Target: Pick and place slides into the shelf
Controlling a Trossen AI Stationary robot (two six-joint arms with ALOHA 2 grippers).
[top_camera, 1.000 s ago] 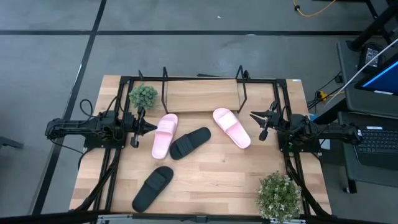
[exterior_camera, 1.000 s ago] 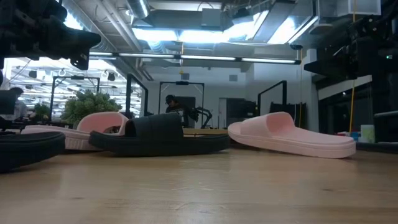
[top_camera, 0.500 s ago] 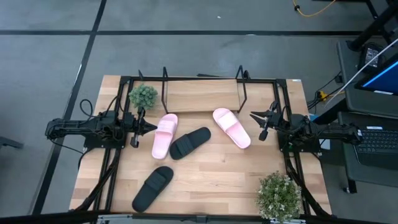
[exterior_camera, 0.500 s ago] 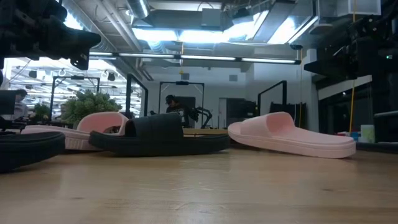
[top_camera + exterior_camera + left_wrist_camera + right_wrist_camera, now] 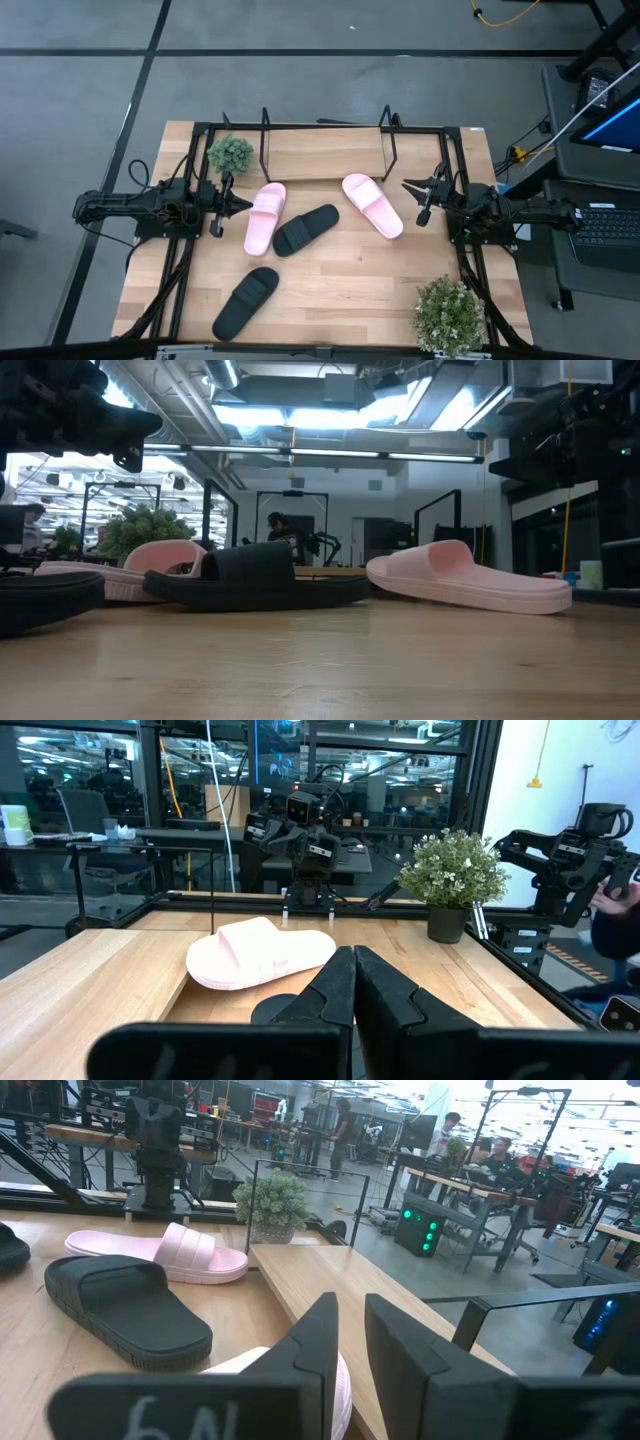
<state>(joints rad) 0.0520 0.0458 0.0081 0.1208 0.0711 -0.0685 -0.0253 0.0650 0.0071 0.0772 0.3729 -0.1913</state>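
The high view shows four slides lying sole-down on the wooden table: a pink slide, a black slide beside it, a second pink slide farther right, and a second black slide near the front. The wire shelf stands at the far edge over a light board. My left gripper hovers shut just left of the first pink slide. My right gripper hovers right of the second pink slide, fingers together but for a thin slit. Neither gripper touches anything.
A small potted plant stands at the far left beside the shelf, and a larger one sits at the near right corner. A black frame rims the table. Bare wood lies between the slides and the near edge.
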